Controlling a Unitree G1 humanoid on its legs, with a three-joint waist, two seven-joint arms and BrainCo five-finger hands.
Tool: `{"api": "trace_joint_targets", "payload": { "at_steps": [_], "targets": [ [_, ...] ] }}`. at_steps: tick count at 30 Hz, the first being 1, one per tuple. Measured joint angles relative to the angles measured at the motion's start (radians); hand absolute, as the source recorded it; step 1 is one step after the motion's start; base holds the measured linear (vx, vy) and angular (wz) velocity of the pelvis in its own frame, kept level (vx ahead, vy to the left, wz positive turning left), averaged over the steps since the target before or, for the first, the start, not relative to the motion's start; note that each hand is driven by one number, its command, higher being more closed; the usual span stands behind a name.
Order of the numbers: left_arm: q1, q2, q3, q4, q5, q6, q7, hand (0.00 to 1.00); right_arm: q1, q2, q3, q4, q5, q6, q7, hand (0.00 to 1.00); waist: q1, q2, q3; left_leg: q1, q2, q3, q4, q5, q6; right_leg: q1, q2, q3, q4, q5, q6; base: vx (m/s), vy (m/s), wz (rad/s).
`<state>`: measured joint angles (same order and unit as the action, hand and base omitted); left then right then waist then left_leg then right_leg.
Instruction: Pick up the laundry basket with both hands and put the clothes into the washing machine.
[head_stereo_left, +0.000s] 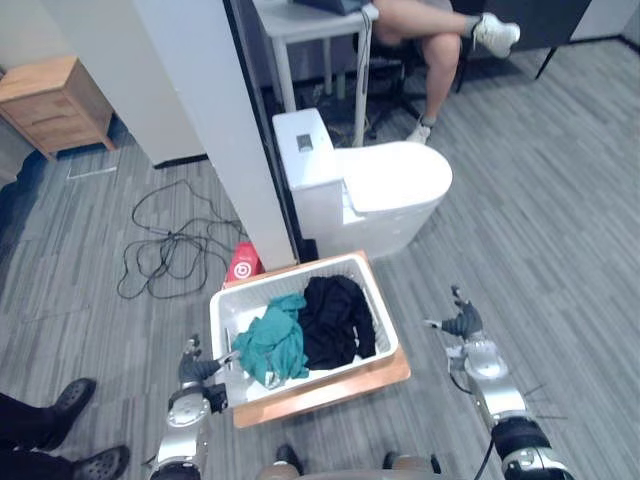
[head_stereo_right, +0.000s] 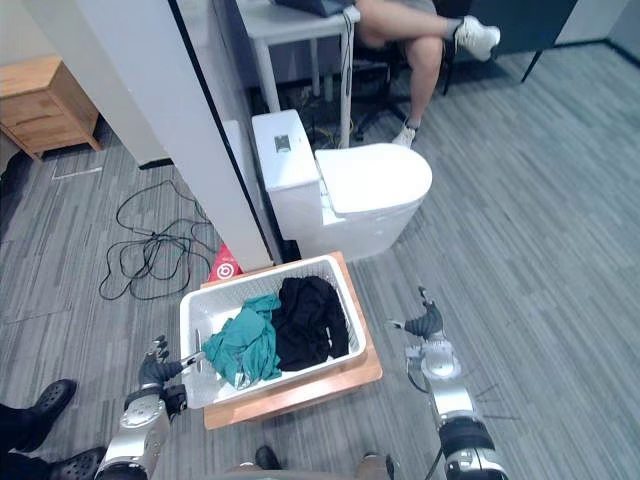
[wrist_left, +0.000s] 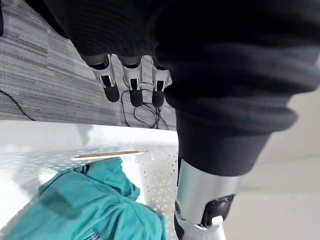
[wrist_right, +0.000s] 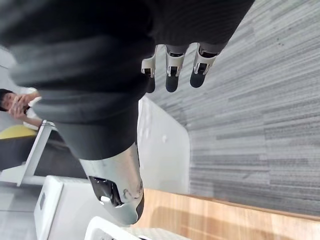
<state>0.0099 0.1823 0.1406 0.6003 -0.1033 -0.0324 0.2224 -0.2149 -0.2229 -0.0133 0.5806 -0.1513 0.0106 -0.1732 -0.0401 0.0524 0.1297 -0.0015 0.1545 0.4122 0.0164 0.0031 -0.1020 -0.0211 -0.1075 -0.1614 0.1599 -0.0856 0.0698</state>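
White laundry basket (head_stereo_left: 240, 310) on wooden stand, teal garment (head_stereo_left: 272, 345) and black garment (head_stereo_left: 335, 320) inside. Left hand (head_stereo_left: 195, 375) at basket's near left corner, fingers relaxed, empty. Right hand (head_stereo_left: 462, 322) apart from basket, slack, empty. Not yet lifted; grasp, carry and unloading all remain.

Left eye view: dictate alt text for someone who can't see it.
A white laundry basket holding a teal garment and a black garment sits on a wooden stand. The robot's open left hand is at its near left corner; the open right hand hovers apart to its right. A white toilet stands behind.
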Motion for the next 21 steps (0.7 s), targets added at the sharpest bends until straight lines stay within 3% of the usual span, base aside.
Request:
{"api": "trace_joint_targets", "payload": {
  "at_steps": [5,8,12,18,19,20,21],
  "targets": [
    [-0.101,0.004,-0.021,0.028,0.001,-0.001,0.026,0.0,-0.165,0.016,0.067,0.06,-0.008,0.0,-0.008,0.0,0.004,0.009,0.09,-0.11,0.009,-0.003,0.087,-0.003,0.004,-0.107,-0.006,0.017,0.06,0.0,0.0,-0.15,-0.008,-0.08],
    [-0.174,0.007,-0.021,0.079,0.001,0.0,0.047,0.0,-0.271,0.025,0.073,0.123,-0.008,0.0,-0.039,0.0,0.01,0.018,0.146,-0.171,0.02,-0.007,0.121,-0.017,0.026,-0.171,-0.001,0.027,0.086,-0.002,0.002,-0.17,-0.024,-0.11],
    [-0.254,0.015,-0.021,0.125,0.006,0.0,0.073,0.0,-0.323,0.065,0.069,0.22,-0.003,0.009,-0.071,0.0,0.021,0.001,0.197,-0.251,0.017,-0.027,0.177,-0.022,0.036,-0.25,-0.018,0.027,0.147,-0.032,0.022,-0.16,-0.011,0.04],
    [-0.345,0.02,-0.028,0.194,0.012,0.001,0.095,0.0,-0.428,0.141,0.064,0.327,0.002,0.018,-0.089,0.0,0.029,-0.003,0.235,-0.324,0.015,-0.062,0.191,0.001,0.05,-0.321,-0.034,0.001,0.193,-0.035,0.017,-0.14,-0.004,0.16],
    [-0.374,0.02,-0.032,0.21,0.013,0.001,0.107,1.0,-0.454,0.157,0.057,0.344,0.004,0.018,-0.091,0.0,0.029,-0.007,0.238,-0.345,0.012,-0.072,0.19,0.01,0.053,-0.34,-0.035,-0.005,0.202,-0.035,0.017,-0.04,-0.003,0.16],
    [-0.383,0.02,-0.032,0.215,0.013,0.0,0.11,1.0,-0.459,0.16,0.055,0.345,0.005,0.017,-0.094,0.0,0.03,-0.009,0.24,-0.352,0.011,-0.074,0.189,0.012,0.054,-0.348,-0.036,-0.005,0.206,-0.035,0.017,-0.03,-0.01,0.17],
    [-0.398,0.02,-0.035,0.221,0.014,0.001,0.11,1.0,-0.464,0.162,0.044,0.342,0.019,0.012,-0.099,1.0,0.028,-0.01,0.24,-0.365,0.008,-0.079,0.189,0.016,0.057,-0.357,-0.036,-0.008,0.207,-0.035,0.017,0.02,-0.006,0.09]
  ]
}}
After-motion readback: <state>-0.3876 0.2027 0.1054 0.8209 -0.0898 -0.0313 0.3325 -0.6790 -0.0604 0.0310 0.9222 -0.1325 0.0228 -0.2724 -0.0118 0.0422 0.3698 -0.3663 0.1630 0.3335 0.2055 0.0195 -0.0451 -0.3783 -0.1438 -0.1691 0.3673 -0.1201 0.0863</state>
